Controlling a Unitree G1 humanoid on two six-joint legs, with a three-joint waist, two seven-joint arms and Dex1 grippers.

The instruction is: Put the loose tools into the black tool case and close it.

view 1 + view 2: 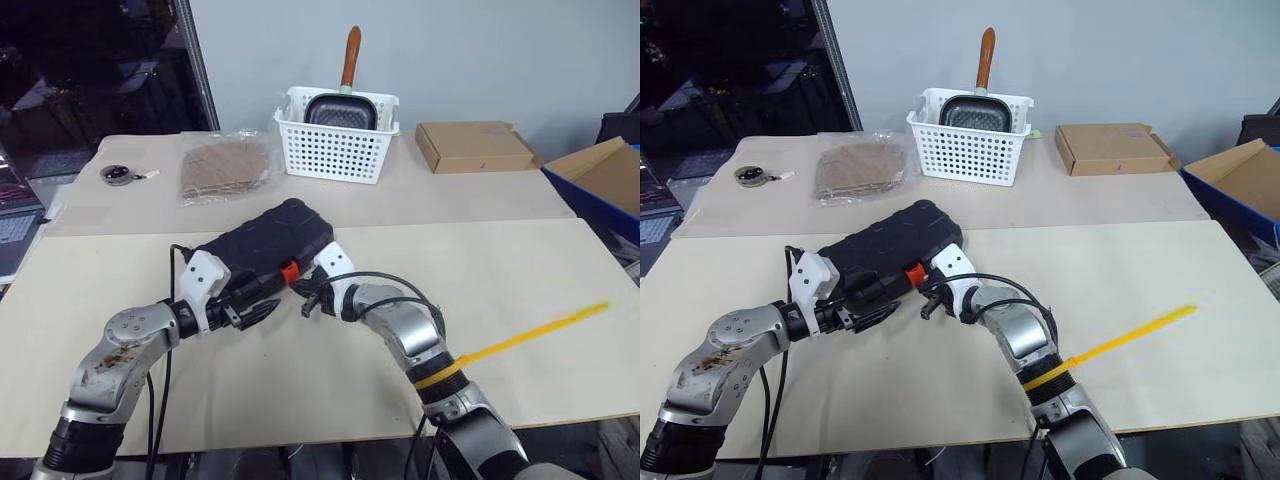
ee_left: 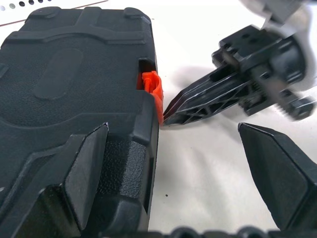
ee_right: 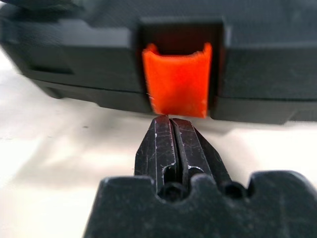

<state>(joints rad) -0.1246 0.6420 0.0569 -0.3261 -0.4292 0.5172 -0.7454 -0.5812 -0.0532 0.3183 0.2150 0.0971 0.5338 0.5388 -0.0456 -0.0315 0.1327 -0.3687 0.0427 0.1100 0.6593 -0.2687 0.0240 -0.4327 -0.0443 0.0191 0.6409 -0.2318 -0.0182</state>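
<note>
Case (image 1: 268, 243) sits lid-down mid-table, no loose tools visible, so packing looks done. Left gripper (image 1: 252, 313) spread wide astride its near corner; right gripper (image 3: 171, 130), pinched empty, tips at latch (image 3: 177, 78) — latching prob. left.

The flat black moulded-plastic tool case (image 1: 883, 252) lies closed on the pale worktop (image 1: 1140, 290), right gripper (image 1: 928, 307) just beside its small orange latch (image 1: 912, 272).

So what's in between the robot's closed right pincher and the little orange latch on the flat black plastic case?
Nothing: in the right wrist view the shut right gripper tips sit right at the orange latch of the black plastic case.
</note>
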